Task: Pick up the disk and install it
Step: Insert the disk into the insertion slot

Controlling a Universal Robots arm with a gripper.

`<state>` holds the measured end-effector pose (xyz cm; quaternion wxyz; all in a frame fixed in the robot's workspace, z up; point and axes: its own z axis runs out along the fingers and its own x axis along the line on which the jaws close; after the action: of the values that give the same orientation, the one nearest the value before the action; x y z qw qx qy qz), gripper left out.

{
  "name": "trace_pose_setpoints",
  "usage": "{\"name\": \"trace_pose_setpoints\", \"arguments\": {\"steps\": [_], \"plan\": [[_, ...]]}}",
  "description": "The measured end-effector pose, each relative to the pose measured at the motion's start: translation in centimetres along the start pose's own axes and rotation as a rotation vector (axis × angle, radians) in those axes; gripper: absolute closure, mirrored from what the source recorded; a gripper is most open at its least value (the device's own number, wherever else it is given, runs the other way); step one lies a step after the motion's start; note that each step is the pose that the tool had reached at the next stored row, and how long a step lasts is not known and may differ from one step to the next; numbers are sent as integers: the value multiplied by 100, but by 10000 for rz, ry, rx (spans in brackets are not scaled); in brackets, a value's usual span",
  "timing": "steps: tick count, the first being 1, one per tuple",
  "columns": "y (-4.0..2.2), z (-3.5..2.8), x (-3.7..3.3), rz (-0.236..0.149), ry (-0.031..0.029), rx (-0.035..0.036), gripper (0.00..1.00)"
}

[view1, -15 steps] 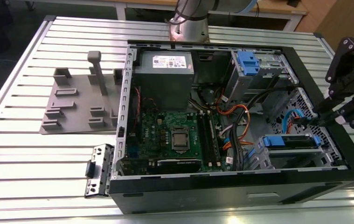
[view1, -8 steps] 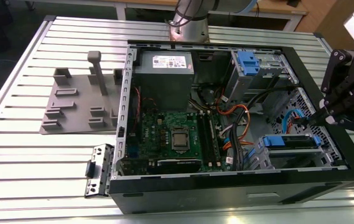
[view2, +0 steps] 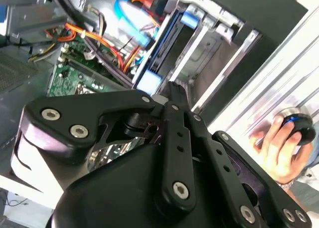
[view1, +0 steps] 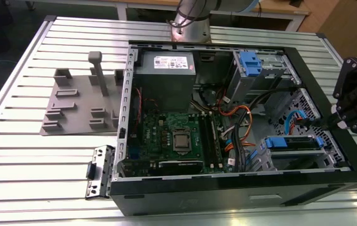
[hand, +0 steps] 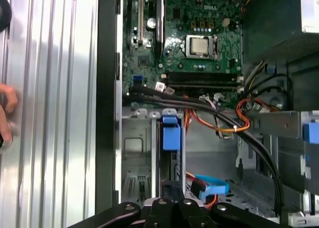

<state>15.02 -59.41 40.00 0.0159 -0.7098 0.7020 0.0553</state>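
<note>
The black gripper hangs at the exterior view's right side of the open computer case, right over its edge. Its tips reach down toward the bay below. It is closed.

Just under the gripper sits the disk. It is already inside a silver bay in the case, standing on its edge, with its blue carrier facing out. In the second wrist view the disk shows as a thin blue-edged slab between metal walls. A blue cable plug lies near it.

A little farther in are orange wires and black cables, then the green board with its square chip.

Past that is the grey metal box with a white sticker, and next to it a silver cage with a blue latch.

Outside the case, on the ribbed table, stands a grey plastic stand and a small black bracket.

A person's hand rests on a round knob at the table edge.
</note>
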Motion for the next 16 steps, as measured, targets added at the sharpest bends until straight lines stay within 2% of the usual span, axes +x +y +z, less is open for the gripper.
{"name": "trace_pose_setpoints", "arguments": {"steps": [3, 6, 9, 16], "plan": [[-136, 19, 1, 5, -3, -54, 90], [-225, 33, 2, 9, -3, -88, 90], [-256, 52, 4, 10, -4, -106, 90], [-264, 172, 17, 11, -4, -114, 90]]}}
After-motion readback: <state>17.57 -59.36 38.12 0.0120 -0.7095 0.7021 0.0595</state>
